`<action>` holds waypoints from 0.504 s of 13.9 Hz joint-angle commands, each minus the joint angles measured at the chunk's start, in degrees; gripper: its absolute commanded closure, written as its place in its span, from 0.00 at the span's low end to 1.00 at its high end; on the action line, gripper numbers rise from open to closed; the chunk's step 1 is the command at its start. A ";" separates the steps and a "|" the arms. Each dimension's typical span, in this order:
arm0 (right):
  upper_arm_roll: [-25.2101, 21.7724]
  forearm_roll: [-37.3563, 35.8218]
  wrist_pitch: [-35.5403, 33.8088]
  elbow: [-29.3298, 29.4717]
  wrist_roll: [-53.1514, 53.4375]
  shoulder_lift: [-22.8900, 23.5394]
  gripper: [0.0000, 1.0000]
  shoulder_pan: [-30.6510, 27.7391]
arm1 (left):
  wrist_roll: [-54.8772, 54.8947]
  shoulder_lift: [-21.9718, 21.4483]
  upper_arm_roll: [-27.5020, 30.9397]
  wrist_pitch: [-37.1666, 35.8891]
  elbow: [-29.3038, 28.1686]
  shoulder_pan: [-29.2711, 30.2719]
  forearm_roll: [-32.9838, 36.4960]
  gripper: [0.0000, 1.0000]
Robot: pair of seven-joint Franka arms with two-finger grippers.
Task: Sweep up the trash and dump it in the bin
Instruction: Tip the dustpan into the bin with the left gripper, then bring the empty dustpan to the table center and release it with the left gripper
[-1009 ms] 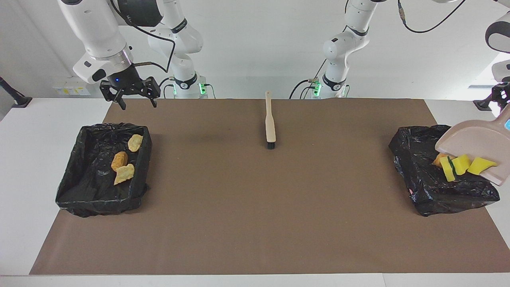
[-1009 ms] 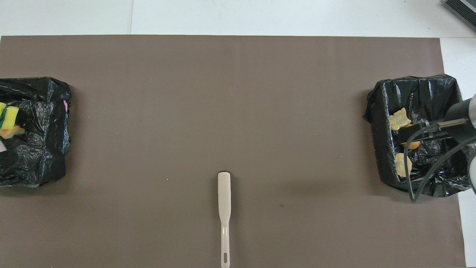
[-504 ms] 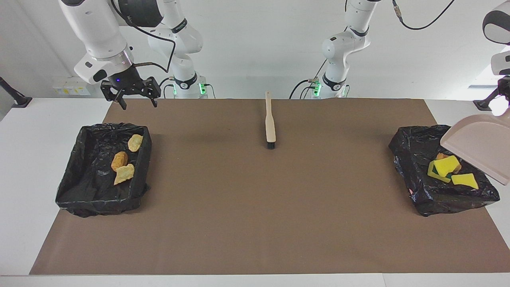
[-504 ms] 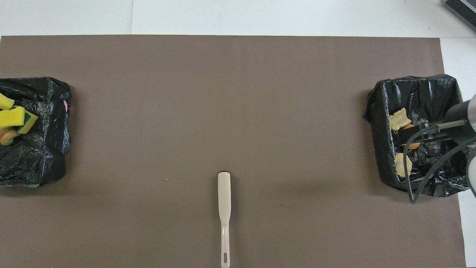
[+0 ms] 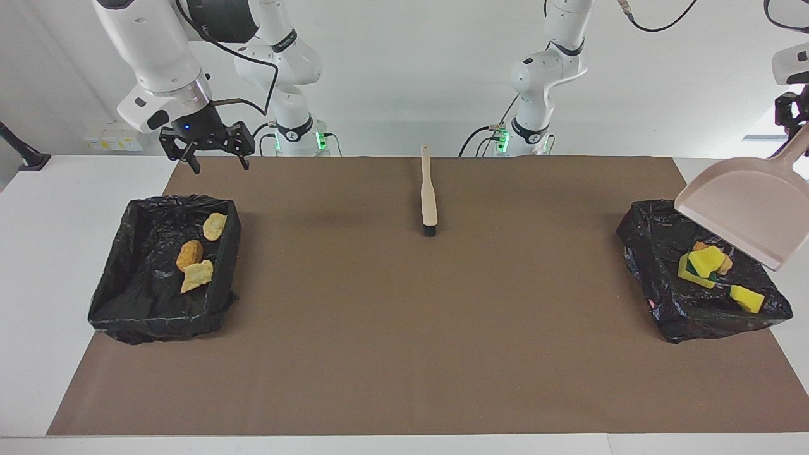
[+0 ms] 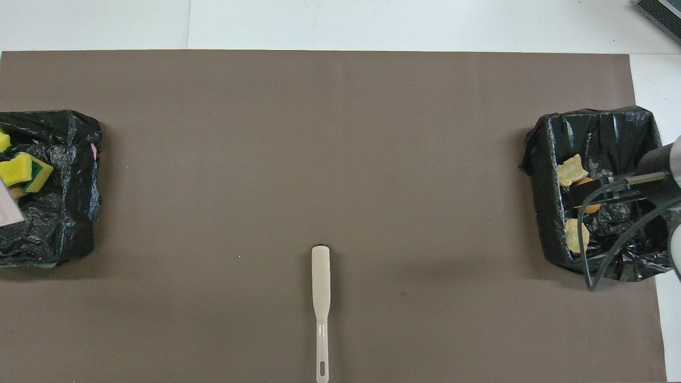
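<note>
My left gripper (image 5: pixel 797 129) is shut on the handle of a pink dustpan (image 5: pixel 739 212), held tilted and empty over the black-lined bin (image 5: pixel 641 253) at the left arm's end. Yellow, green-backed sponge pieces (image 5: pixel 701 265) and an orange chunk (image 5: pixel 724 264) lie in that bin; they also show in the overhead view (image 6: pixel 18 170). My right gripper (image 5: pixel 216 165) is open and empty, raised over the other bin (image 5: pixel 158 319), which holds three tan bread-like chunks (image 5: pixel 189 254). In the overhead view the right arm covers part of this bin (image 6: pixel 542 213).
A wooden-handled brush (image 5: pixel 429 193) lies on the brown mat (image 5: pixel 404 354) midway between the bins, near the robots, bristles pointing away from them; it also shows in the overhead view (image 6: pixel 321 298).
The sponge pieces and orange chunk slid out of the dustpan into the bin. The left gripper then lifted the dustpan up off the bin. The right arm stayed still.
</note>
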 commanded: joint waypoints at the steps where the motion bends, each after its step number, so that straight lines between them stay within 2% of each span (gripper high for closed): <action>1: 0.29 0.22 -0.76 -1.48 0.07 -1.37 0.00 -0.65 | -2.45 -3.43 0.43 -3.13 -2.98 -0.42 -7.79 1.00; 3: 0.20 0.13 -0.67 -2.18 0.07 -1.90 0.00 -0.65 | -12.00 -4.49 -0.27 -4.55 -5.45 -2.09 -12.62 1.00; 7: 0.20 0.22 -0.67 -2.36 0.07 -2.08 0.00 -0.74 | -38.72 -4.23 -0.36 -1.23 -9.85 -14.38 -15.45 1.00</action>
